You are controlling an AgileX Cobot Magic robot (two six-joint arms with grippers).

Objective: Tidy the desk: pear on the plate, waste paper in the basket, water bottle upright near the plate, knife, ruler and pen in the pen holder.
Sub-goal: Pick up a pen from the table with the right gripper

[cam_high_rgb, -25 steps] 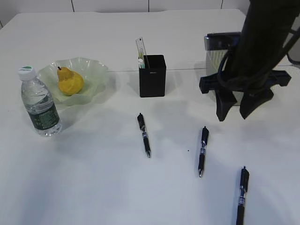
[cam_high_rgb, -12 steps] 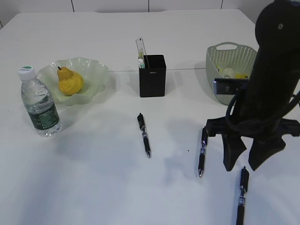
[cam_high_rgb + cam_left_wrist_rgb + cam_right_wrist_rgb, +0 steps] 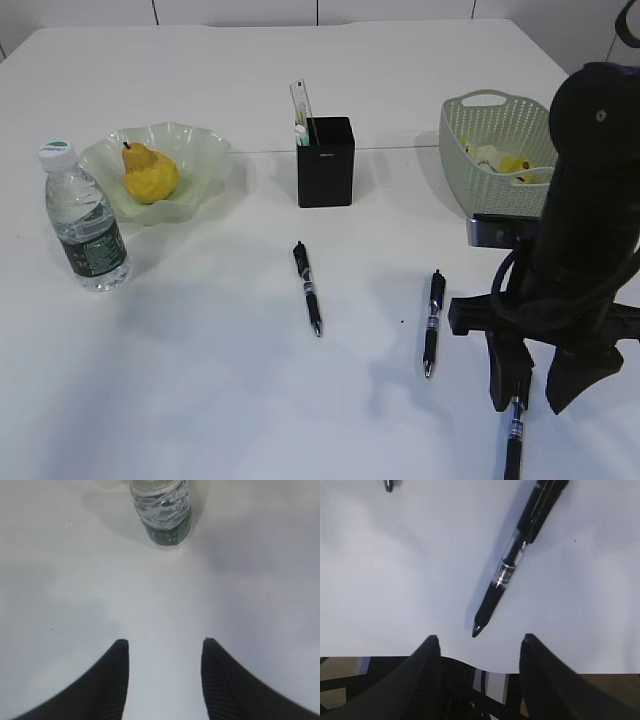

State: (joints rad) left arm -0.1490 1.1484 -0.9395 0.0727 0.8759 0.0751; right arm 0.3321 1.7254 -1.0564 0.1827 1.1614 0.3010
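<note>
Exterior view: the right gripper (image 3: 545, 385) is held low over the desk (image 3: 200, 380), jaws apart and empty, above a pen (image 3: 514, 430) whose upper end is hidden behind one finger. The left gripper (image 3: 164, 650) is likewise spread, holding nothing, facing the upright water bottle (image 3: 161, 511), apparently well apart.
</note>
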